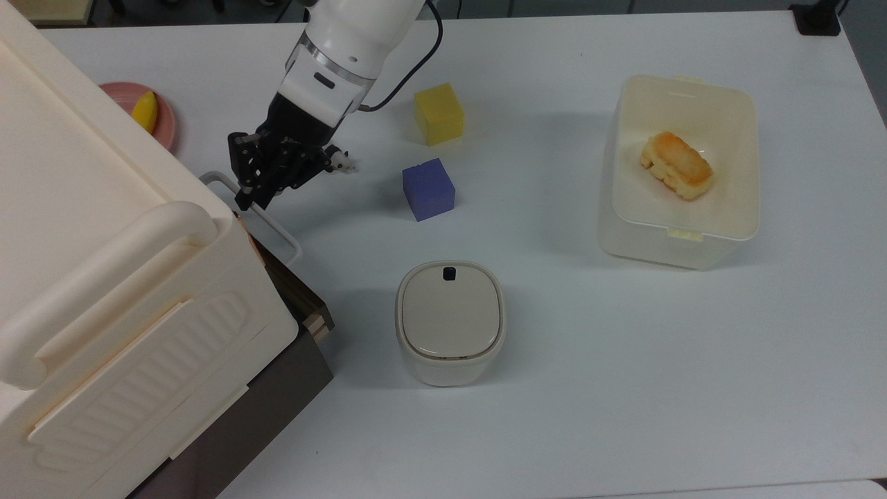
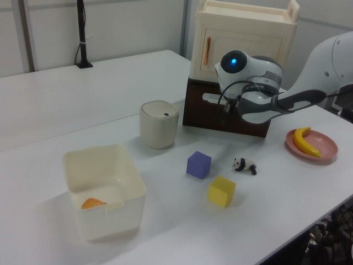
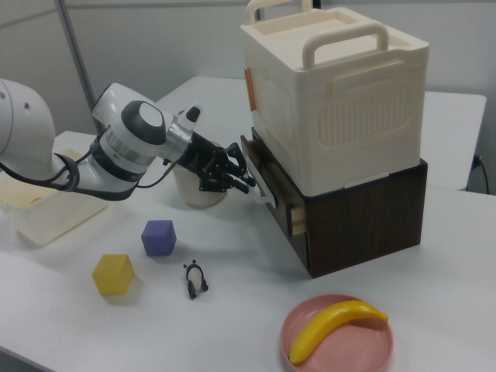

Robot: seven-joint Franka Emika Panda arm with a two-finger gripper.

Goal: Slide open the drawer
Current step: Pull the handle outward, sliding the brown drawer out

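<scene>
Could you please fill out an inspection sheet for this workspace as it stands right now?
Surface: white table, no spills seen.
Job's things: drawer partly pulled out of the dark brown cabinet; white loop handle at its front.
Clutter: cream box atop the cabinet; lidded bin; open tub with bread inside; purple cube; yellow cube; panda figure; pink plate with banana.
Grippers: gripper at the handle, fingers closed on it.
Cables: black cable along the arm.
Surroundings: black stand at the table's far edge.
</scene>
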